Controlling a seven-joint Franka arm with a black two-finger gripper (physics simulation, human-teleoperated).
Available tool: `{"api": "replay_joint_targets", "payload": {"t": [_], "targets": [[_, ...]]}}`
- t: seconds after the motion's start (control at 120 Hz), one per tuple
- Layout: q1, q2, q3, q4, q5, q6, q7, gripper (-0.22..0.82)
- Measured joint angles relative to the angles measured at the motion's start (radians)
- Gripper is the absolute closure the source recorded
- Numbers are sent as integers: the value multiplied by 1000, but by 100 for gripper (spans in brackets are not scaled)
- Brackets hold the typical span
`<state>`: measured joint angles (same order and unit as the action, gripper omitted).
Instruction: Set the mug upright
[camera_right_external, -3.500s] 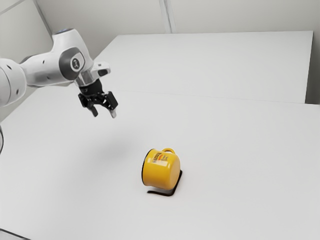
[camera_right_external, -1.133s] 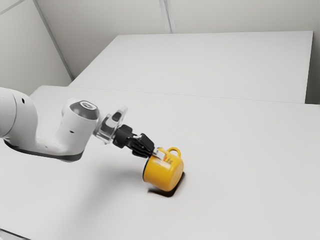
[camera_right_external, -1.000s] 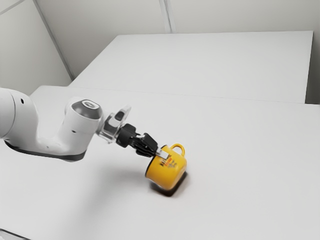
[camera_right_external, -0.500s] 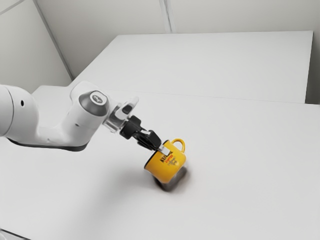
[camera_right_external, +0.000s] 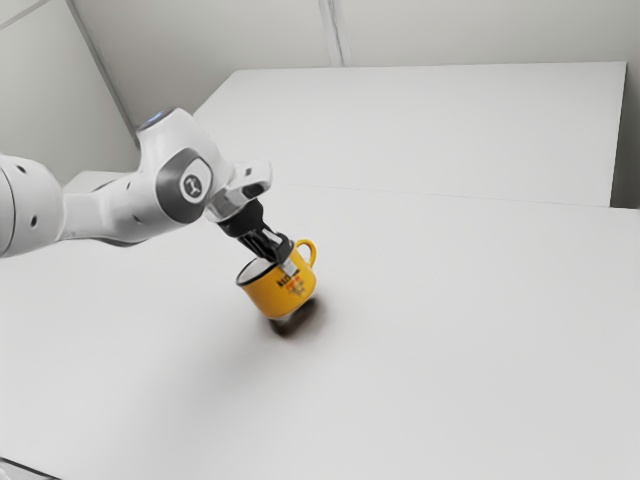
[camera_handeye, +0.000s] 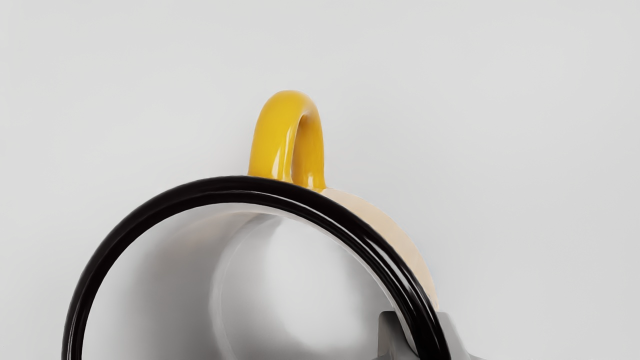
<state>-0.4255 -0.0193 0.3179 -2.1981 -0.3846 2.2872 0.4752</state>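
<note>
between fingers (camera_right_external: 290, 268), tilted yellow mug (camera_right_external: 272, 294)

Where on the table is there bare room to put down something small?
Bare table runs from the mug to the exterior view's right edge, and from the mug to that view's bottom edge. It is crowded at the mug's rim, where the gripper holds it, and beneath the arm.

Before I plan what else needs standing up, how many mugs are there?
1: the yellow mug, tilted over the table, with the gripper shut on it. The arm hides part of the table, so another could be behind.
</note>
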Motion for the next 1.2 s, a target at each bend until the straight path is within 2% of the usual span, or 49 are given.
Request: {"api": "replay_joint_targets", "payload": {"t": [0.358,0.633,0.925,1.092,1.2], "targets": [[-57,22,2,11,318,-69,-311,79],[-104,25,5,-4,477,-69,-523,79],[-137,49,4,-26,549,-59,-697,79],[-93,71,3,-29,562,-55,-765,79],[-58,77,3,-26,562,-54,-787,56]]}}
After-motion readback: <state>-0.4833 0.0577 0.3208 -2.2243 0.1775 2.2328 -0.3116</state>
